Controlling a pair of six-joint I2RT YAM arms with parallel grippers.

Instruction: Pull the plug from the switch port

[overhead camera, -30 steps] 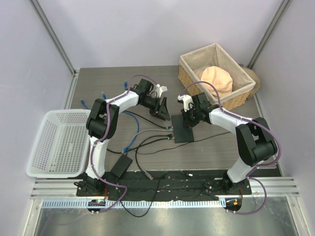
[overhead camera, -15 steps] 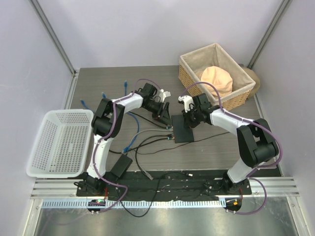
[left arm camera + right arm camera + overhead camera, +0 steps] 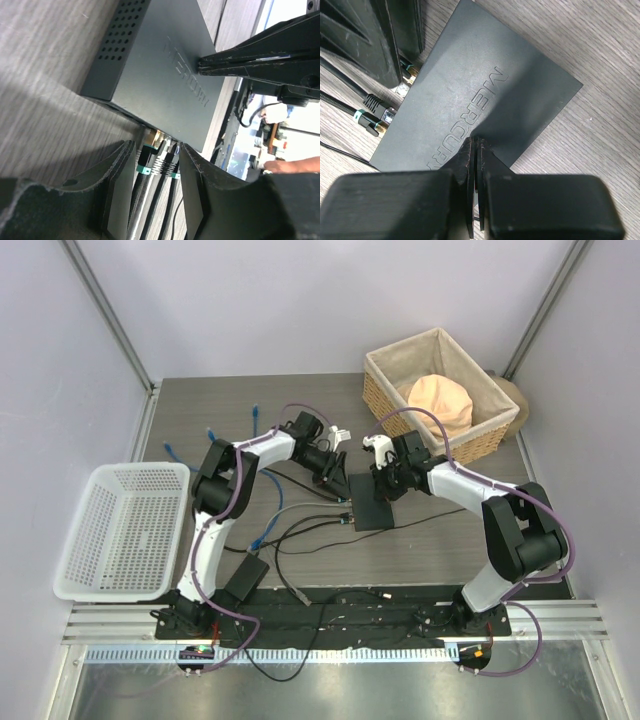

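The switch is a flat dark-grey box lying mid-table, its lid lettered. Two black plugs with teal tags sit in the sockets on its near-left edge. My left gripper is at that edge, open, and only the far plug is at its fingers. My right gripper is shut, its tips resting on the switch's lid; it also shows in the left wrist view. Two more plugs sit further along the same edge.
A wicker basket holding a peach-coloured lump stands at the back right. A white plastic basket is at the left. A black power adapter lies near the front. Black and blue cables trail left of the switch.
My left gripper has moved right up to the switch's socket edge, and its jaws have narrowed at the far plug. The right gripper and the switch have not moved.
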